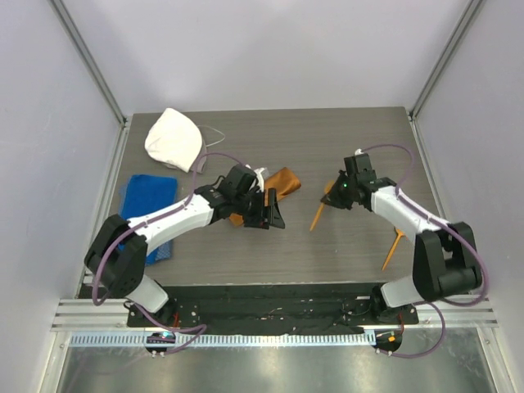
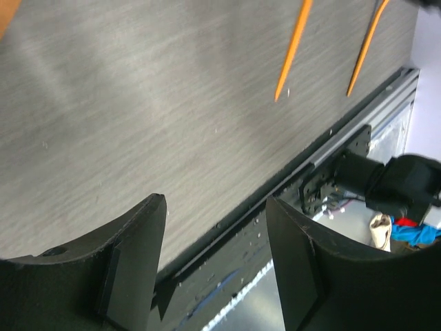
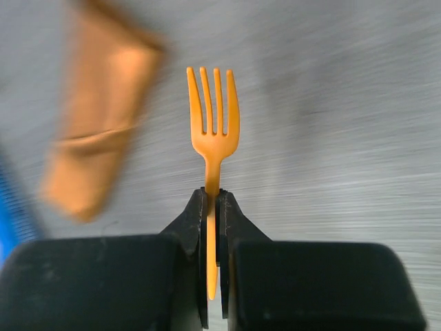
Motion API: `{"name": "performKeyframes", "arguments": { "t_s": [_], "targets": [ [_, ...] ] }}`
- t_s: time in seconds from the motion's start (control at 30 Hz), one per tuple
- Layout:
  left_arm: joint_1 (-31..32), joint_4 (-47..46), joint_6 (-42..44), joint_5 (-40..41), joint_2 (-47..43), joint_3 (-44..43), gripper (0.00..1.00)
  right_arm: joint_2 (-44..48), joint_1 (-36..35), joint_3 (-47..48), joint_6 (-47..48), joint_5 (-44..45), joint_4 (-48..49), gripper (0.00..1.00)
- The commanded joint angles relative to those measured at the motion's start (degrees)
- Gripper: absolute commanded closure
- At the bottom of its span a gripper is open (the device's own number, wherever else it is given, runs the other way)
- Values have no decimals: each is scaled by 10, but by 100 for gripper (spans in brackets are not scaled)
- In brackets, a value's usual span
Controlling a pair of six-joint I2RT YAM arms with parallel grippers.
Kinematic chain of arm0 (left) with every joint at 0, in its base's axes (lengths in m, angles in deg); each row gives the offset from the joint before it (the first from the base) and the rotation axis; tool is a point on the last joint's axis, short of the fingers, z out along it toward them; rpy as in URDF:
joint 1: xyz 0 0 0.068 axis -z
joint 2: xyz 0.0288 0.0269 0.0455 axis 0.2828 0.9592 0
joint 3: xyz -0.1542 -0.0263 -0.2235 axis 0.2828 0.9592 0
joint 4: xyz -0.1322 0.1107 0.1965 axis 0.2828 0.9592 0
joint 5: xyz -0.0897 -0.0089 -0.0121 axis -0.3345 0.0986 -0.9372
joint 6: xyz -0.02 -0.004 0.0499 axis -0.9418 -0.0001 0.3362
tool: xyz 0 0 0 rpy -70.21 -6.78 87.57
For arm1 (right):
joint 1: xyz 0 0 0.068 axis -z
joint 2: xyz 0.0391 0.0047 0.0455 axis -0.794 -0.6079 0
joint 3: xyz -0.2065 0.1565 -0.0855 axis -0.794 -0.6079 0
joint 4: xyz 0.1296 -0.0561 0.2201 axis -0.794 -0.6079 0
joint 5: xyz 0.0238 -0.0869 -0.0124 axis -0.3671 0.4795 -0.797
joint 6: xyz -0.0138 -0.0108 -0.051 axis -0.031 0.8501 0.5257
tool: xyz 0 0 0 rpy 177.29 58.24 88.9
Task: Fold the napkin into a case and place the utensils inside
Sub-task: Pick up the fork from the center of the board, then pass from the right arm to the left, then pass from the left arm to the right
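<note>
So my right gripper [image 3: 212, 201] is pinched tight on the handle of the orange fork [image 3: 213, 131], jaws closed right up against it, tines pointing straight away from me over the grey wood-grain table [image 3: 344, 138]. Off to the upper left there's the napkin [image 3: 103, 131], a long folded orange strip, pretty blurry. A blue smear [image 3: 8, 207] sits at the far left edge, can't tell what it is.

Soft, even light fills the overhead view, leaving only faint shadows on the table [image 1: 327, 262]. In the right wrist view the napkin [image 3: 96, 124] is smeared by blur while the fork [image 3: 213, 131] is sharp. The left wrist view shows pale glare across the table's grain.
</note>
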Motion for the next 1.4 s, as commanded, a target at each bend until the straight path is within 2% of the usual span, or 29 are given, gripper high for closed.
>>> {"name": "performKeyframes", "arguments": {
  "t_s": [0.0,0.23,0.43,0.47,0.53,0.57,0.63,0.67,0.77,0.83,1.0,1.17,1.37],
  "targets": [
    [6,-56,0,9,22,-50,35,66,-78,3,-181,8,101,99],
    [8,-56,-2,9,30,-59,35,52,-148,12,-253,35,135,99],
    [8,-32,4,33,45,-64,43,52,-166,3,-279,16,170,99],
    [8,-24,6,35,47,-65,53,53,-171,2,-279,13,174,99],
    [6,-7,18,53,52,-74,67,55,-171,1,-275,6,175,99],
    [7,7,24,57,52,-78,79,57,-171,-1,-272,7,177,94],
    [3,17,40,64,50,-85,89,62,-170,2,-244,9,171,83],
    [3,25,43,64,47,-85,91,63,-165,7,-230,13,168,69],
    [1,40,59,74,37,-85,94,58,-149,22,-187,-10,158,45],
    [1,41,64,73,30,-81,95,48,-138,36,-161,-14,132,41],
    [1,53,75,70,22,-80,95,29,-137,60,-148,-17,123,40],
    [0,53,78,57,24,-74,95,-20,-138,92,-134,-59,129,40],
    [0,53,83,53,25,-75,95,-42,-151,94,-149,-69,142,41]
  ]
}}
